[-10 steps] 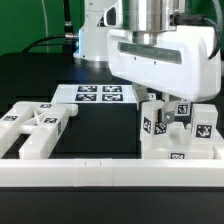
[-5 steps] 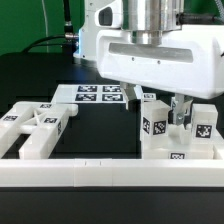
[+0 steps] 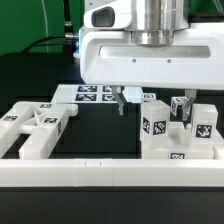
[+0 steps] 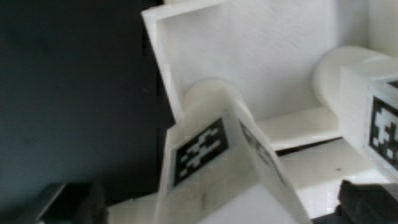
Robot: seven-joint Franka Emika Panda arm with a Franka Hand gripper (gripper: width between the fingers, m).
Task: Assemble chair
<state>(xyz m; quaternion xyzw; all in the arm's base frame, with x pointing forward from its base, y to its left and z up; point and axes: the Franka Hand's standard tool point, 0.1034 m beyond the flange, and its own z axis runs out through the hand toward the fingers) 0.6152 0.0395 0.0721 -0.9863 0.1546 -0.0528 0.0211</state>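
The arm (image 3: 152,15) pointed straight down from the top edge, its broad white housing filling the upper middle of the exterior view. At lower left the chair's cross-braced piece (image 3: 35,125) lay well apart from it. The gripper (image 3: 152,103) hung with jaws spread wide, pinching nothing — one finger (image 3: 122,101) in clear air, the other low among the upright chair parts (image 3: 165,130) at lower right; whether it touched them was unclear. The housing didn't hide their tops. The wrist view gave two tagged white uprights on a white base, cut off by the frame — which parts, I couldn't tell.
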